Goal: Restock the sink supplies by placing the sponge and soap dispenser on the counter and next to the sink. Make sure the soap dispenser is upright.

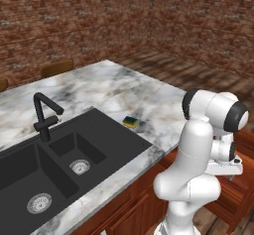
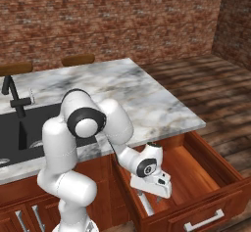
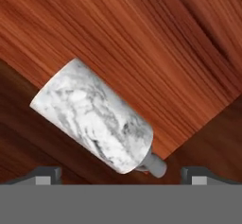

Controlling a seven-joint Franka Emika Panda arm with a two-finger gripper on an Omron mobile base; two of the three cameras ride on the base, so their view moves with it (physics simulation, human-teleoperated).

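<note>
The soap dispenser [image 3: 97,116], a pale marbled cylinder, lies on its side on the wooden floor of an open drawer [image 2: 196,174], its narrow pump pointing to the lower right of the hand view. My gripper [image 3: 121,176] hovers just above it, open, with a fingertip on either side and nothing held. In the right base view the hand [image 2: 152,181] reaches down into the drawer below the counter edge. The sponge [image 1: 131,122], green over yellow, lies flat on the white marble counter [image 1: 124,88] just right of the black sink [image 1: 59,164].
The drawer front with its metal handle [image 2: 206,220] juts out toward me at the lower right. An angular black faucet [image 1: 44,115] stands behind the sink. Chair backs [image 1: 56,68] show beyond the counter's far edge, and a brick wall stands behind.
</note>
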